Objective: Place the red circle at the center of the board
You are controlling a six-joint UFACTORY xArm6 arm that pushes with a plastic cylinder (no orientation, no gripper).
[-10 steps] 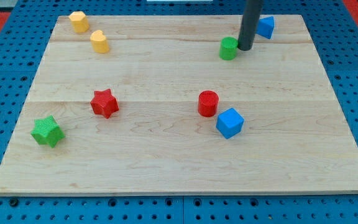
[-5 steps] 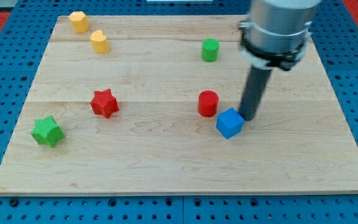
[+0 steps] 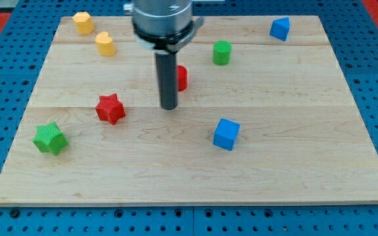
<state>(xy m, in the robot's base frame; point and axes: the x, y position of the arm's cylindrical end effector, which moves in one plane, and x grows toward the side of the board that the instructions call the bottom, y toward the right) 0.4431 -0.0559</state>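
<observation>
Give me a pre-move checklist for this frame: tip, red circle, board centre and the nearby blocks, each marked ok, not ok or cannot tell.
1. My tip in view on the board: ok.
2. Red circle in view: partly; the rod covers its left side.
3. Tip touching the red circle: cannot tell; the tip ends below and just left of it.
4. Red circle at the board's centre: not ok; it sits above the centre, towards the view's top.
5. Path down to the centre free of blocks: ok; the red star lies well left and the blue cube lower right.
6. Tip placed to push the circle downward: not ok; it is on the wrong side.
</observation>
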